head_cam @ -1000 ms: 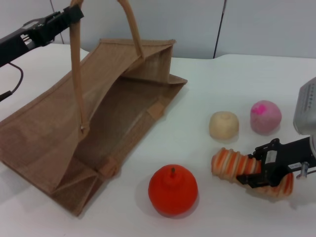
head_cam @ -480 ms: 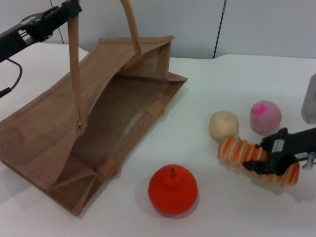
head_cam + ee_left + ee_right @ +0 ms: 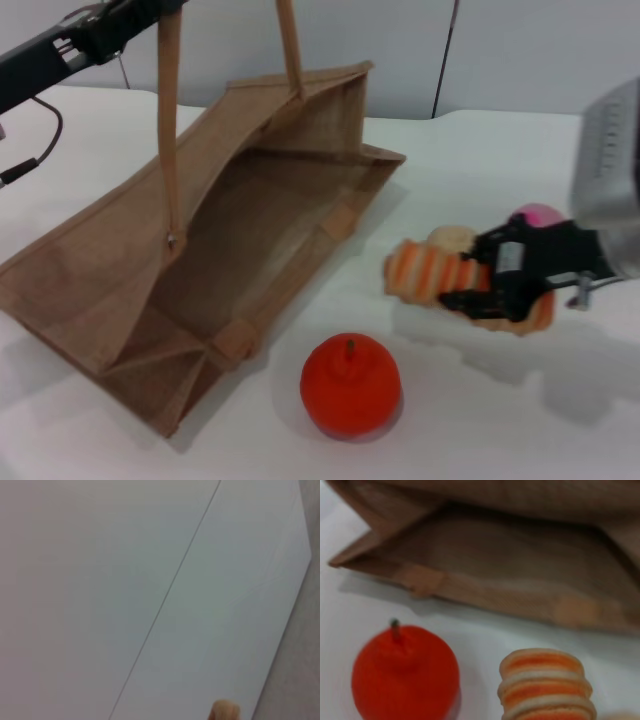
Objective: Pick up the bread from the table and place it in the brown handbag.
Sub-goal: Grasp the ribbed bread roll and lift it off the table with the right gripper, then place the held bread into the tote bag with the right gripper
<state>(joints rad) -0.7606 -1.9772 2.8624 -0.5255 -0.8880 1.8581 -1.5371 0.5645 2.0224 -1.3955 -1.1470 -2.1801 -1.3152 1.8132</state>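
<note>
Bread [image 3: 430, 272] is a ribbed orange-and-cream striped loaf, up off the white table [image 3: 480, 400], tilted. Brown handbag [image 3: 210, 270] is a big jute tote lying open, 1 handle [image 3: 170, 130] pulled up.

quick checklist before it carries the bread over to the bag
1. Bread held: the right gripper is closed around the bread, which looks lifted off the table. Ok.
2. Bag mouth open: the left gripper holds a handle up, so the brown handbag gapes toward the bread. Ok.
3. Path to the opening: the orange fruit sits nearer the robot, off the straight line. Ok.
4. Buns: the beige bun and pink bun lie close behind the bread; contact cannot tell.
5. Grip security: the bread sticks out well past the gripper on the bag side. Cannot tell.
</note>
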